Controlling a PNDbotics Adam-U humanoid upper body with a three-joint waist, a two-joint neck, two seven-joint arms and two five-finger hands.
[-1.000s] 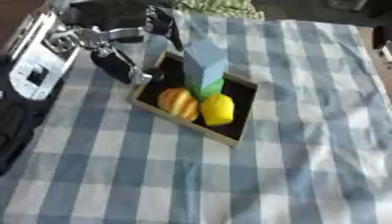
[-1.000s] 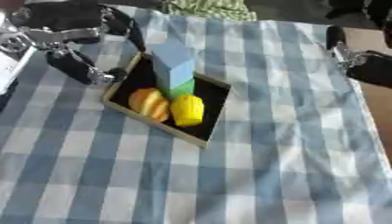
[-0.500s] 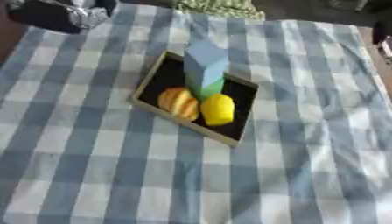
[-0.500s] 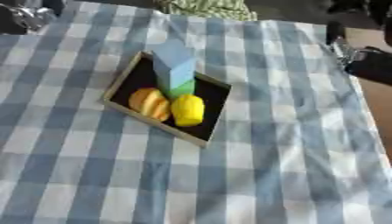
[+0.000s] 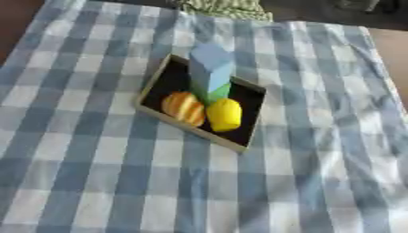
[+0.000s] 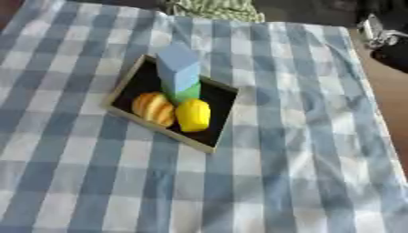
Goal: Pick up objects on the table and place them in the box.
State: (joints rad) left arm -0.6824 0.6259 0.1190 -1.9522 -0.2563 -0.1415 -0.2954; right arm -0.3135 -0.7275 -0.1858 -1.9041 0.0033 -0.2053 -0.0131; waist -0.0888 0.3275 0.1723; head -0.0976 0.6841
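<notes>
Box [image 5: 156, 84] sits left of table centre on the blue-and-white checked cloth [image 5: 303, 150], turned so one corner points toward 5 o'clock. Black interior, pale rim.

Contents:
- light blue block [image 5: 211, 67], upright, at the box's 12 o'clock end
- green block [image 5: 215, 92] under or right against the blue one; can't tell whether it's stacked or side by side
- orange ridged object [image 5: 184, 108], looks like a bread roll or small gourd, at the box's 7 o'clock
- yellow lemon-shaped object [image 5: 224, 114], touching the orange one, at 5 o'clock, close to the rim

Hands: left hand is in neither view. The right eye view shows a dark-and-silver shape at the 2 o'clock corner, off the cloth, probably part of the right arm [image 6: 384, 38]; can't tell what the right hand's fingers are doing.

No loose objects visible on the cloth. A green striped fabric [image 5: 227, 6] lies at 12 o'clock, past the table edge. Judgement: placing looks done or nearly so.

Risks from here:
- Blue block stands tall and well above the rim. Any arm sweep across the box at low height could tip it out.
- Lemon-shaped object is near the 5 o'clock rim, so a nudge to the box could roll it over.
- Cloth is wrinkled on the 3 o'clock side; dragging it would shift the box.
</notes>
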